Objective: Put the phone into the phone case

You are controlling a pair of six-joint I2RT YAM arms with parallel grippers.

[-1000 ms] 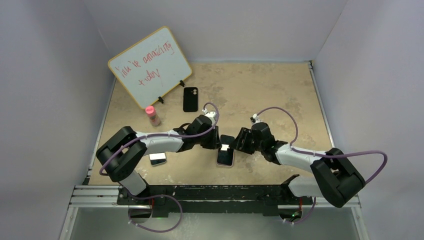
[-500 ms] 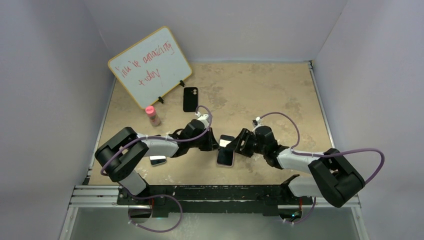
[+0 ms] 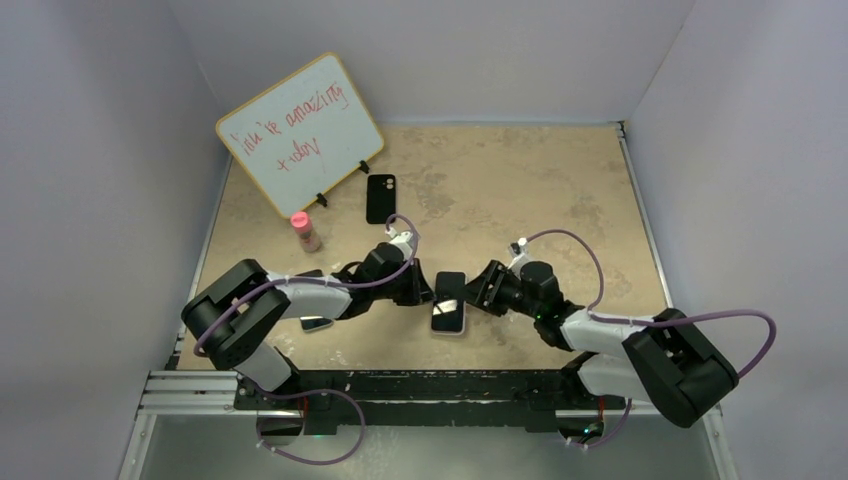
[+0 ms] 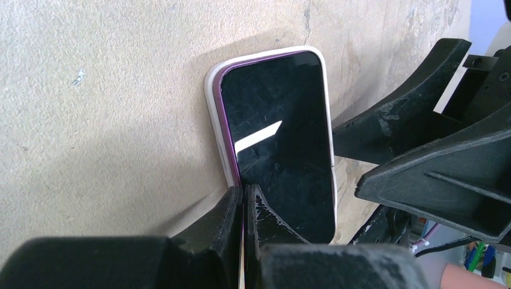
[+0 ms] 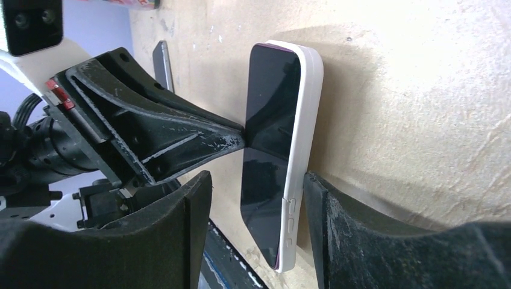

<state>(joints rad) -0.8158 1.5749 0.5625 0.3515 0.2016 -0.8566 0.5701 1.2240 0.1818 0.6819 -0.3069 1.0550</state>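
Top external: whiteboard reads "amazing"; left jaws shut against phone, right jaws open astride it.

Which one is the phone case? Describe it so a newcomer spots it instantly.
Start at the two grippers. Between them lies the phone case, flat. It is white and shows as a rim around the glossy black-screened phone.

A white-shelled left arm covers most of a small silvery-edged slab on the tan bench. I can barely read the red scrawl on the tilted whiteboard. The near end of the black-screened, white-cased phone disappears behind the left jaws.
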